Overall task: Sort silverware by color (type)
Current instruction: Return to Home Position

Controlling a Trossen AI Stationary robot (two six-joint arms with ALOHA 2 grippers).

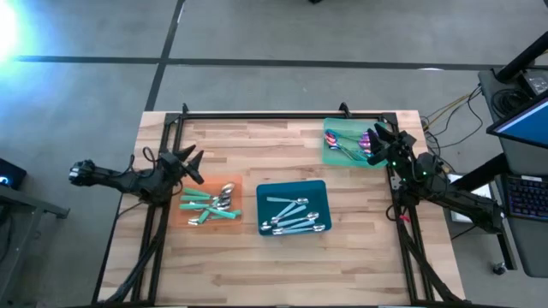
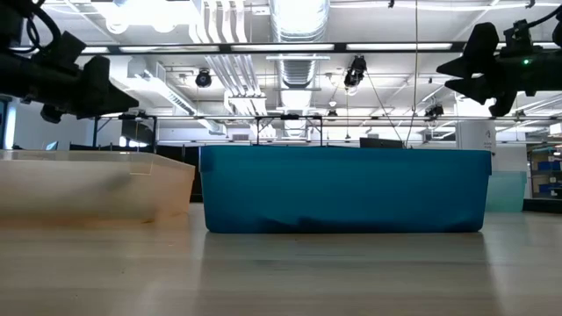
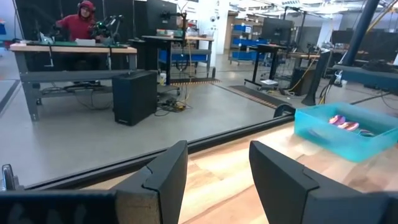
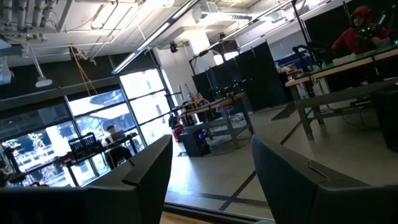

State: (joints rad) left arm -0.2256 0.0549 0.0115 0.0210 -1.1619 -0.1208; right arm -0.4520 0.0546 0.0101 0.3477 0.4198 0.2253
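Teal-handled spoons and forks with shiny heads lie in the orange tray (image 1: 195, 219) and pale-blue-handled ones in the blue tray (image 1: 293, 205). Purple-blue iridescent pieces (image 1: 347, 142) lie in the green tray (image 1: 332, 155) at the table's far right. My left gripper (image 1: 192, 162) hovers open above the far edge of the orange tray. My right gripper (image 1: 379, 141) is open above the green tray's right side. In the low view both grippers hang well above the tray walls. Neither holds anything.
A black metal frame (image 1: 282, 114) runs along the table's far edge and down both sides. Bare wood lies in front of the trays and between the orange tray and the green tray. A person in a red top sits at a bench far behind the table (image 3: 79, 25).
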